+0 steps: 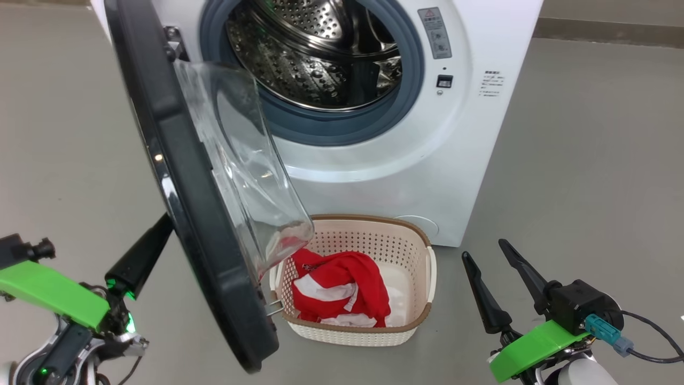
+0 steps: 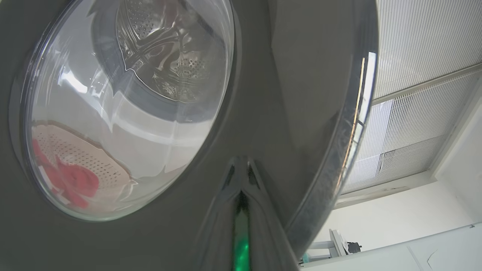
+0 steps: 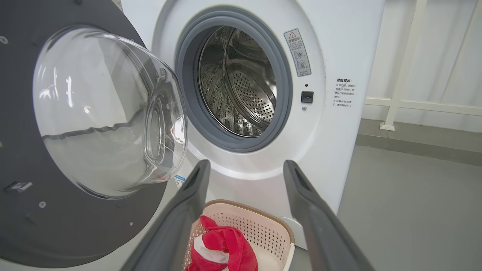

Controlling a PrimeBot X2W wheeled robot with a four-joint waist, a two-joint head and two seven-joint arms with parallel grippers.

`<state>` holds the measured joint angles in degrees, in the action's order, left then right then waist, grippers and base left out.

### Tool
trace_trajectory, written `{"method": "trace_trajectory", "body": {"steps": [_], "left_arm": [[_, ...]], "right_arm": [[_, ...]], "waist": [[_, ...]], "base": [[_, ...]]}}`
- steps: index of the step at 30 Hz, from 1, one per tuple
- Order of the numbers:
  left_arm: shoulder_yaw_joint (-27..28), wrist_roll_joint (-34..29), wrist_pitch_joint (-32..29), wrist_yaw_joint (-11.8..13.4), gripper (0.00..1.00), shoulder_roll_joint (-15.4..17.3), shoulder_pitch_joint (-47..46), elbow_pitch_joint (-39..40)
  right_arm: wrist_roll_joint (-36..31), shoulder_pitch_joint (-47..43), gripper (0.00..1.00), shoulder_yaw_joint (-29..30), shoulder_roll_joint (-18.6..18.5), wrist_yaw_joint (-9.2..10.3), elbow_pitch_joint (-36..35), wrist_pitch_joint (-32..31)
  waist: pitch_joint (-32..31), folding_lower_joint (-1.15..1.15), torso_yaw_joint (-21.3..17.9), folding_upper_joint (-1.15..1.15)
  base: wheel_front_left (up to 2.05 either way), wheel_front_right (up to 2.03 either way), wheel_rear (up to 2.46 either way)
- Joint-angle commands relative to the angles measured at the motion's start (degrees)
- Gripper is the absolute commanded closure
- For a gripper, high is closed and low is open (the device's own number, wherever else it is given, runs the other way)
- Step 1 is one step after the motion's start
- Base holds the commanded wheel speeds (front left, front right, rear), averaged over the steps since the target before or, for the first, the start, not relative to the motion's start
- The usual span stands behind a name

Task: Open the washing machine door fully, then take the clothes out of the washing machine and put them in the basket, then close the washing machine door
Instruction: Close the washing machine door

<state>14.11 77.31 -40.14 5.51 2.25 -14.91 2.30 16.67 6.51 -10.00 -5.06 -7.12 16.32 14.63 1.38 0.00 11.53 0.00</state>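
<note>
The white washing machine (image 1: 454, 133) (image 3: 339, 45) stands with its steel drum (image 1: 315, 53) (image 3: 241, 86) showing no fabric inside. Its black-rimmed washing machine door (image 1: 181, 176) (image 2: 286, 94) (image 3: 22, 210) is swung out toward me, the glass bowl over the basket. The cream basket (image 1: 374, 222) (image 3: 244, 205) sits on the floor before the machine and holds the red and white clothes (image 1: 342, 289) (image 3: 222, 248). My left gripper (image 1: 163, 224) (image 2: 241, 195) is shut, its tips against the door's outer face. My right gripper (image 1: 483, 251) (image 3: 244, 169) hangs open and empty, right of the basket.
Grey floor (image 1: 588, 187) spreads to both sides of the machine. A dark skirting strip (image 1: 609, 32) runs along the back right, with a white railing (image 3: 403, 75) behind it. A cable (image 1: 652, 342) trails from my right wrist.
</note>
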Motion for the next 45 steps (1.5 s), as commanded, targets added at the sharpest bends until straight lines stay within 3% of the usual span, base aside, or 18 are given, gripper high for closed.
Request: {"method": "trace_trajectory", "body": {"steps": [1, 13, 17, 19, 20, 21, 28, 32, 35, 38, 45], "left_arm": [[0.5, 0.9, 0.2, -0.9, 1.0, 0.6, -0.1, 2.3], [-0.2, 0.6, 1.5, -2.2, 1.0, 1.1, 2.0, 2.1], [1.0, -3.5, 4.9, -3.0, 1.0, 2.4, 4.1, 2.4], [1.6, -7.6, 8.3, -3.3, 0.62, 3.3, 5.0, 2.5], [1.6, -10.2, 10.3, -3.7, 0.21, 3.9, 5.6, 2.6], [1.5, -12.6, 12.2, -4.2, 0.0, 4.4, 6.2, 2.5], [-0.9, -28.4, 26.6, -10.7, 0.0, 7.8, 9.1, 1.9], [-4.2, -38.3, 36.6, -12.0, 0.0, 9.4, 11.1, 0.6], [-6.7, -48.1, 46.3, -12.1, 0.0, 10.4, 12.9, -1.0], [-7.9, -53.9, 51.8, -10.7, 0.0, 10.7, 14.0, -2.7], [-8.3, -62.2, 55.0, -7.9, 0.0, 9.6, 15.7, -4.7]], "right_arm": [[0.4, 2.0, 0.0, -1.2, -0.2, -0.36, -1.4, 0.4], [0.2, 1.6, 0.0, -1.0, -0.4, -0.36, -1.5, 0.4], [0.0, 1.3, 0.0, -1.0, -0.2, -0.36, -1.5, 0.4], [0.0, 1.1, 0.0, -1.1, -0.1, -0.36, -1.4, 0.4], [0.1, 1.0, 0.0, -1.1, -0.1, -0.36, -1.4, 0.4], [0.1, 0.9, 0.0, -1.1, -0.1, -0.36, -1.3, 0.4], [0.1, 0.6, 0.0, -1.1, 0.0, -0.36, -1.1, 0.4], [0.2, 0.6, 0.0, -1.4, 0.0, -0.36, -1.0, 0.4], [0.2, 0.5, 0.0, -1.4, 0.0, -0.36, -0.9, 0.4], [0.2, 0.4, 0.0, -1.4, 0.0, -0.36, -0.9, 0.4], [0.1, 0.4, 0.0, -1.3, 0.2, -0.36, -1.0, 0.4]], "waist": [[-0.2, 0.0, -0.8, 0.0], [-0.6, 0.0, -2.7, 0.0], [-0.9, 0.0, -3.0, 0.0], [-1.1, 0.0, -3.0, 0.0], [-1.3, 0.0, -3.1, 0.0], [-1.4, 0.0, -3.1, 0.0], [-2.0, 0.0, -3.0, 0.0], [-2.4, 0.0, -3.1, 0.0], [-2.7, 0.0, -3.3, 0.0], [-2.9, 0.0, -3.5, 0.0], [-3.1, 0.0, -3.7, 0.0]], "base": [[0.0, 0.0, 0.0], [0.0, 0.0, 0.0], [0.0, 0.0, 0.0], [0.0, 0.0, 0.0], [0.0, 0.0, 0.0], [0.0, 0.0, 0.0], [0.0, 0.0, 0.0], [0.0, 0.0, 0.0], [0.0, 0.0, 0.0], [0.0, 0.0, 0.0], [0.0, 0.0, 0.0]]}}
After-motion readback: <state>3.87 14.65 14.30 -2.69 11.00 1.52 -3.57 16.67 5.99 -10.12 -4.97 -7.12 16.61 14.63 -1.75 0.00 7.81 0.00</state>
